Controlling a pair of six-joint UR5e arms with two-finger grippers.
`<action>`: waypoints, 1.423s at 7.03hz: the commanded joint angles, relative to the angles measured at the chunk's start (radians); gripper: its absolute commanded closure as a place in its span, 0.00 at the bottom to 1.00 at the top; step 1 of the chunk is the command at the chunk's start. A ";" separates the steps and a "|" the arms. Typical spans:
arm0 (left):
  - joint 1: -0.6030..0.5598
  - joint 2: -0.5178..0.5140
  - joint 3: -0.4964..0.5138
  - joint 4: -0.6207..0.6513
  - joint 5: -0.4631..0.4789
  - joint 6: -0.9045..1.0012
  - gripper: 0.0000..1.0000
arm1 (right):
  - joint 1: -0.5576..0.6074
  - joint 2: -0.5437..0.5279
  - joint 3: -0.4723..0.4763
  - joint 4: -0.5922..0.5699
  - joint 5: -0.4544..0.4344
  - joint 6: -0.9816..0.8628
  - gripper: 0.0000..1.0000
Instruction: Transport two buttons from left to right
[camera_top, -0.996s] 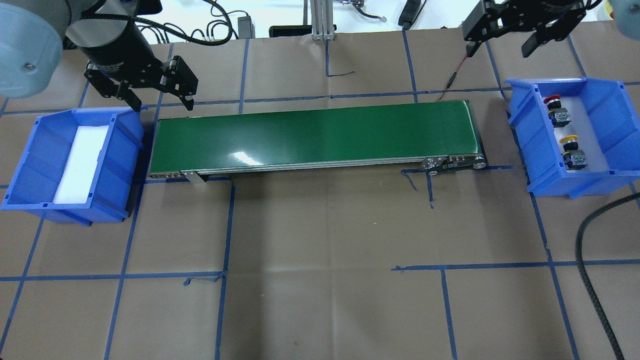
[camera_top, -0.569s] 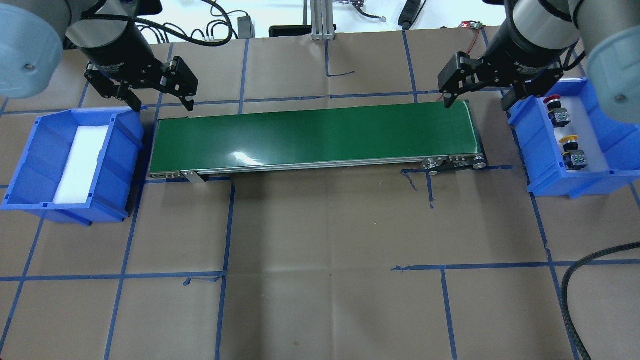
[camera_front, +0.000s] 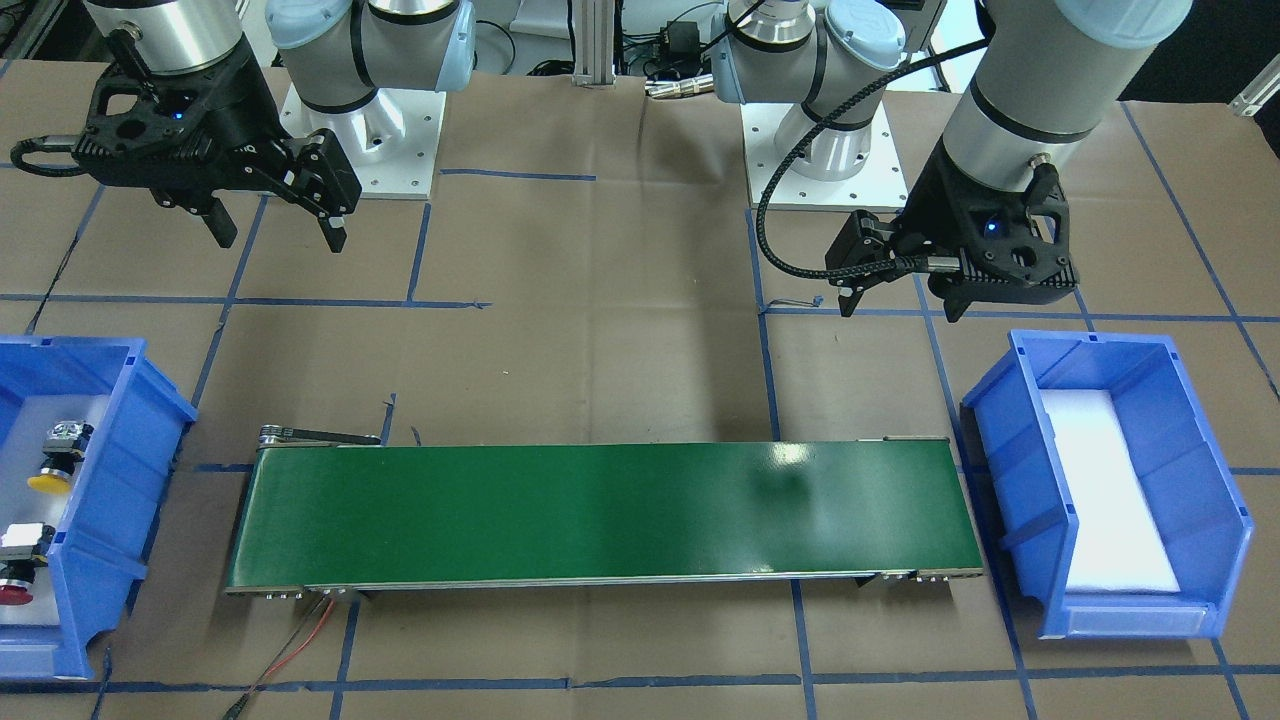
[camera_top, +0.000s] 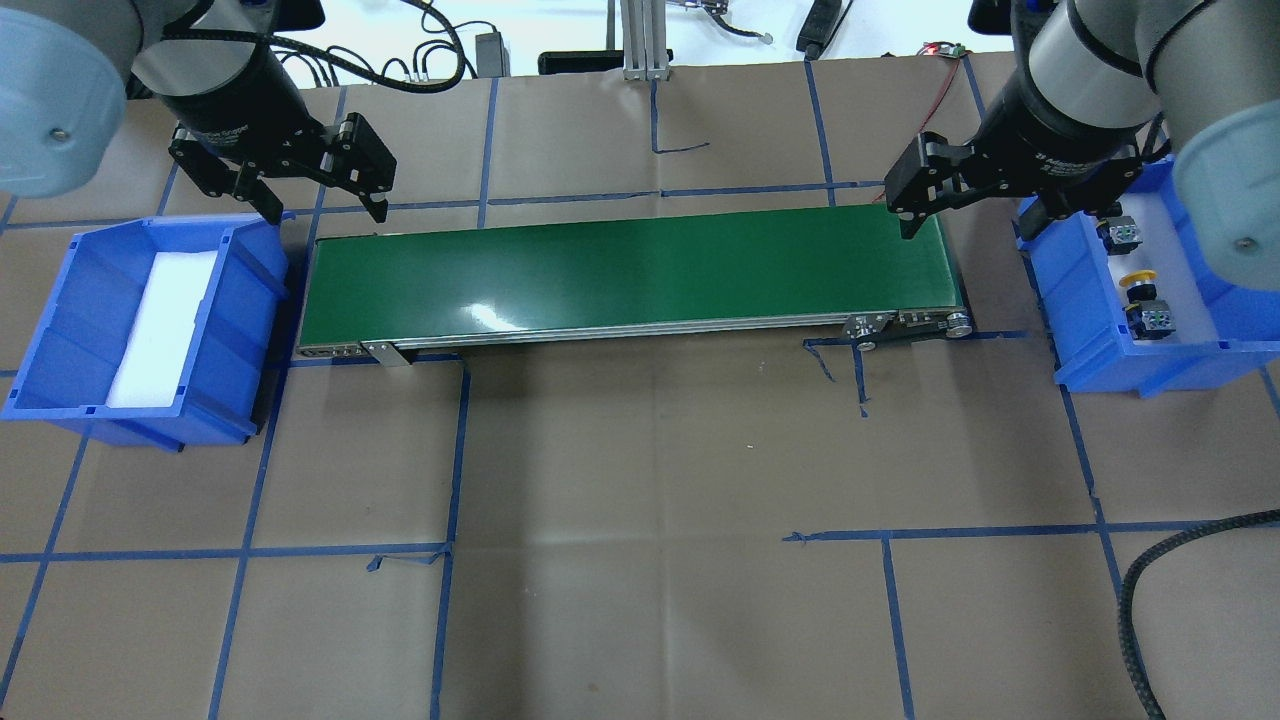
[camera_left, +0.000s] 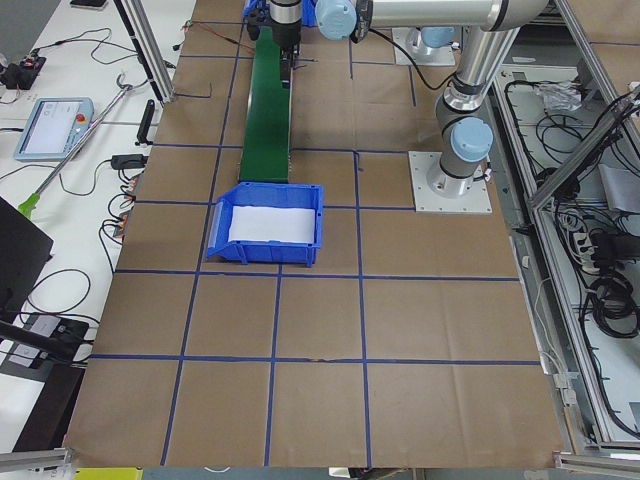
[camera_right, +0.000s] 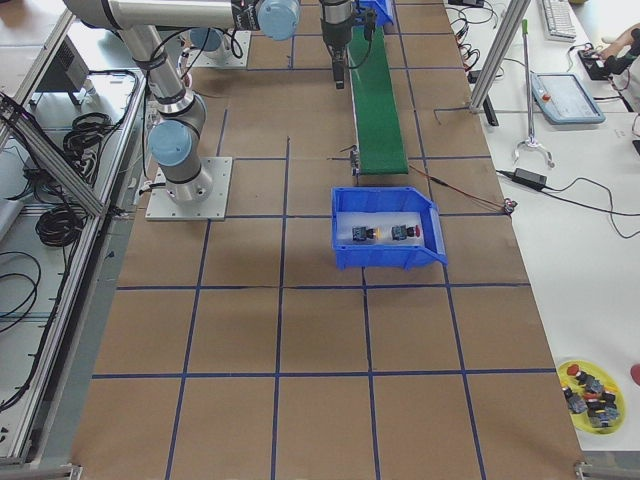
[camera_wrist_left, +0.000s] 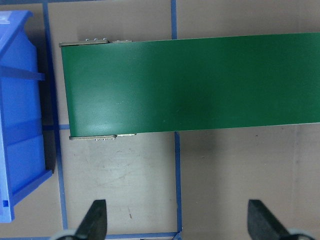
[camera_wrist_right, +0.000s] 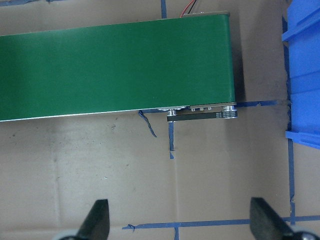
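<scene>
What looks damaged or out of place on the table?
Only the blue tape: torn, loose ends stray from the grid near the conveyor. The yellow button and red button lie in the right bin.

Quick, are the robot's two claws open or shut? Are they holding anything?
Left gripper: open, holding nothing.
Right gripper: open, holding nothing.

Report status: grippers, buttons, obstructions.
Left gripper open, holding nothing, near left end of belt. Right gripper open, holding nothing, by right bin. Yellow button, red button both in that bin. No obstruction seen.
</scene>
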 joint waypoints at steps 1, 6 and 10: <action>-0.001 0.000 0.000 0.000 0.000 0.001 0.00 | 0.053 0.003 -0.002 -0.005 -0.004 0.048 0.00; 0.000 0.002 -0.005 -0.001 0.000 0.001 0.00 | 0.054 0.030 0.004 -0.005 -0.015 0.033 0.00; 0.000 0.002 -0.005 -0.001 0.000 0.001 0.00 | 0.052 0.027 0.001 -0.009 -0.012 0.035 0.00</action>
